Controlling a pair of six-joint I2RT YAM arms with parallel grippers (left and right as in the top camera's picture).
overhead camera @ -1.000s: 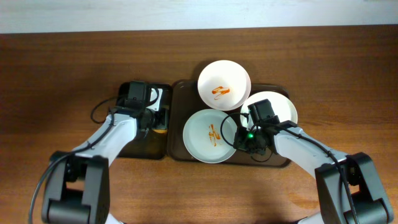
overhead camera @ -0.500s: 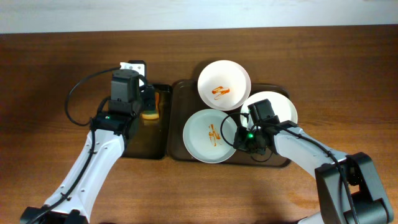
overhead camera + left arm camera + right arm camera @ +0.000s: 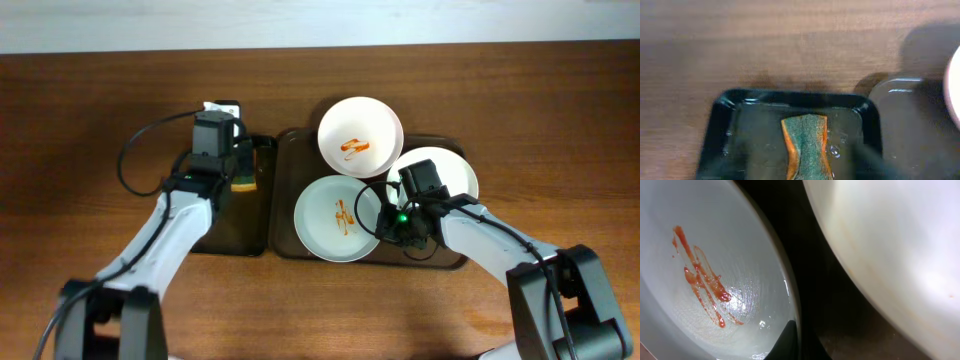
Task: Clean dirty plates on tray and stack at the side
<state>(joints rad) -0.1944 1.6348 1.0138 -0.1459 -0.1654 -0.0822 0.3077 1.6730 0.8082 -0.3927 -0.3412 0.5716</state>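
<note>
We see the left end effector opening above the sponge. The sponge lies in the far end of the black tray, which sits on the wooden surface just left of the brown tray. Three white plates lie on the brown tray. The rear plate and the front plate both carry red streaks, while the right-hand plate looks clean. The right end effector sits at the front plate's right rim, between that plate and the right-hand one. Its wrist view shows one dark fingertip against the inside of that rim. The other is hidden, so we cannot tell whether it grips the plate or merely touches it.
</note>
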